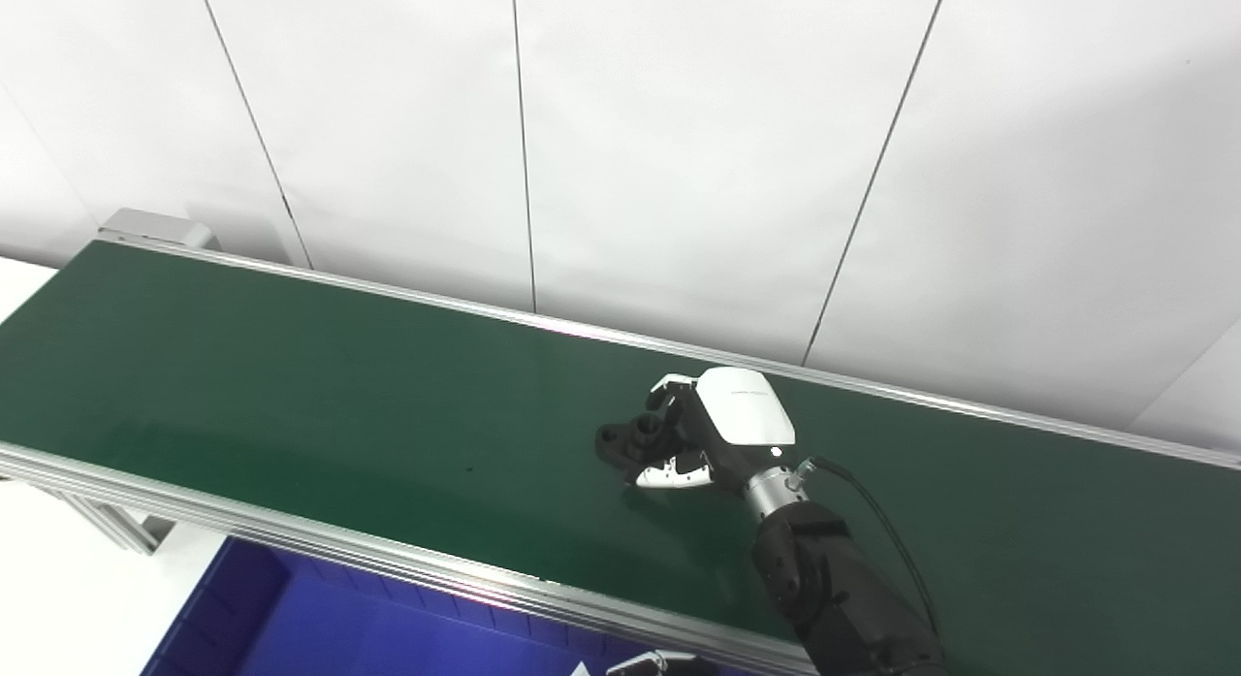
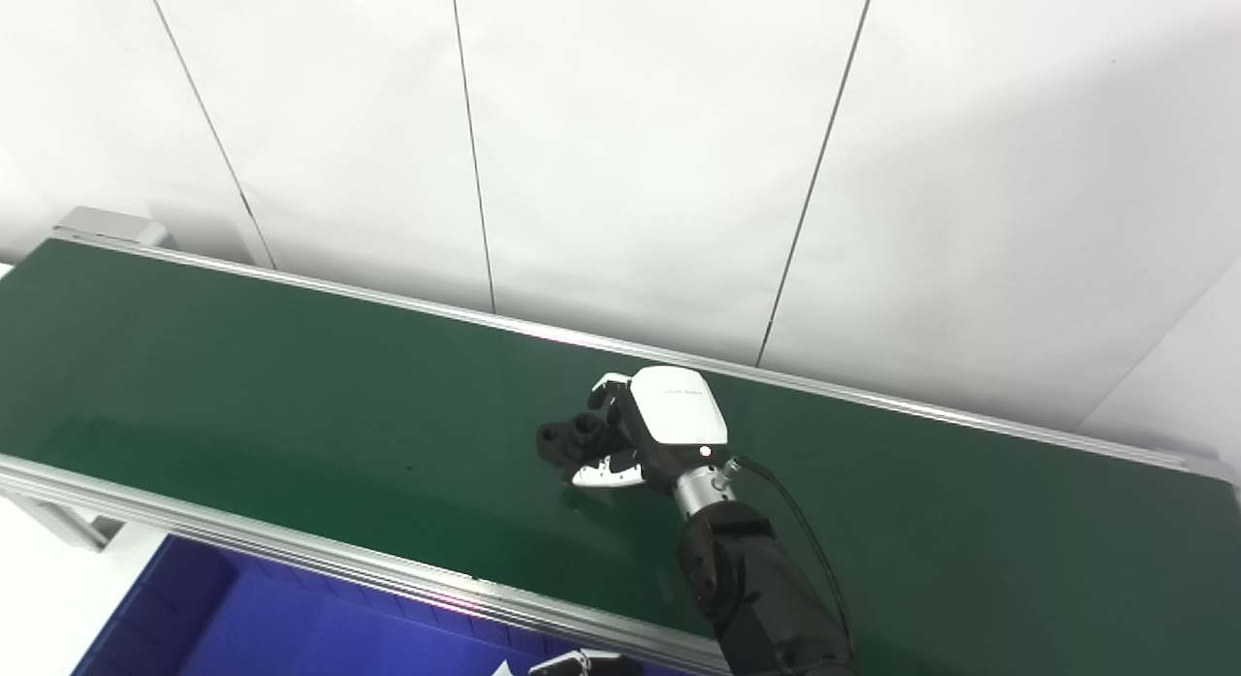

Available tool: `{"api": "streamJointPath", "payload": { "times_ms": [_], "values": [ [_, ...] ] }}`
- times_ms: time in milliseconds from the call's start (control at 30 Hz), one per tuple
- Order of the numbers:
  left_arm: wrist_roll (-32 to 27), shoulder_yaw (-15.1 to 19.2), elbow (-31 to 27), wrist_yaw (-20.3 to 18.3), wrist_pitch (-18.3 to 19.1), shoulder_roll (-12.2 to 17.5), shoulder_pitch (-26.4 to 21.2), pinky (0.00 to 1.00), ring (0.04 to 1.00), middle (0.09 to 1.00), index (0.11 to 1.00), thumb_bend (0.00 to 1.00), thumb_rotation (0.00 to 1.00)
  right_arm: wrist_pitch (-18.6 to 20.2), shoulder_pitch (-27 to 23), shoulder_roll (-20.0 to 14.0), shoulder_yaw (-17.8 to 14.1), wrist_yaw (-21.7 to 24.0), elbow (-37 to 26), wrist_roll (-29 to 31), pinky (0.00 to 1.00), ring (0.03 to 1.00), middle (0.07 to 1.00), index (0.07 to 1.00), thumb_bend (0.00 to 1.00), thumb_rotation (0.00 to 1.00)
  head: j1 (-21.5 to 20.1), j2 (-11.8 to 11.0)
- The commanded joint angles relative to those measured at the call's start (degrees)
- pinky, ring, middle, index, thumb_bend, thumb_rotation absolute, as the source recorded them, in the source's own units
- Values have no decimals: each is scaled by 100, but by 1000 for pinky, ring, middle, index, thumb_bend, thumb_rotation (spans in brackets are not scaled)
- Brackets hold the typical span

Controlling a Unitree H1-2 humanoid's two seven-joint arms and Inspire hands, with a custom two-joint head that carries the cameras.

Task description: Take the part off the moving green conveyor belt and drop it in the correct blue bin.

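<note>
A small black part point(image 1: 630, 437) with round holes lies on the green conveyor belt point(image 1: 291, 395), right of the middle. My right hand point(image 1: 722, 426) reaches over the belt from the bottom right. Its fingers point(image 1: 669, 395) curl over the far side of the part and its thumb point(image 1: 669, 475) is on the near side, but it is still open around the part at belt level. Only a sliver of my left hand point(image 1: 640, 664) shows at the bottom edge, below the belt; I cannot tell how its fingers stand.
A blue bin point(image 1: 291, 618) sits below the belt's near aluminium rail point(image 1: 291, 535) at the bottom left. A white panelled wall stands behind the far rail point(image 1: 485, 307). A cable runs from the right wrist point(image 1: 873, 511).
</note>
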Motion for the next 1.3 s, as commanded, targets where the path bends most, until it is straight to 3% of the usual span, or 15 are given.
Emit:
{"api": "streamJointPath", "payload": {
  "times_ms": [0,67,267,400,667,700,833,967,1067,1267],
  "values": [
    [-14,-95,-154,-14,-74,-87,146,626,717,744,730,819,869,294,-135,98,96,287,-39,-56,553,478,438,531,522,9,-14,5],
    [7,-80,-165,-8,-74,-96,164,622,720,745,731,825,871,463,-151,91,127,487,-36,-48,508,438,424,528,522,2,-14,5],
    [-31,-53,-182,-83,-75,-92,186,629,725,747,730,845,875,742,-184,44,246,898,-107,-75,501,442,426,513,526,0,-25,23],
    [-43,-39,-201,-117,-75,-82,201,631,725,750,732,825,872,837,-186,-2,324,1025,-200,-105,406,379,406,505,525,0,-25,32],
    [-94,24,-215,-230,-74,-112,221,640,728,751,733,833,862,989,-168,-139,364,1480,-604,-74,477,433,435,498,530,0,-51,47],
    [-70,16,-215,-226,-75,-100,213,636,727,752,735,839,867,1019,-159,-162,371,1534,-689,-83,447,415,426,499,530,0,-55,50],
    [-25,3,-215,-175,-75,-90,208,634,726,751,734,823,874,1243,-64,-306,336,1972,-1380,-37,451,420,425,500,528,0,-59,59],
    [-38,1,-199,-201,-74,-82,195,634,726,752,733,817,877,1354,80,-463,236,2326,-2167,27,551,489,468,494,529,1,-59,59],
    [-111,23,-228,-277,-74,-71,206,643,730,757,735,805,864,1366,230,-588,142,2505,-2846,36,459,415,414,513,523,2,-103,93],
    [-191,125,-238,-420,-74,-82,239,644,732,761,740,813,857,1304,503,-712,-144,2677,-4023,163,354,324,472,489,528,0,-165,91]
  ]
}}
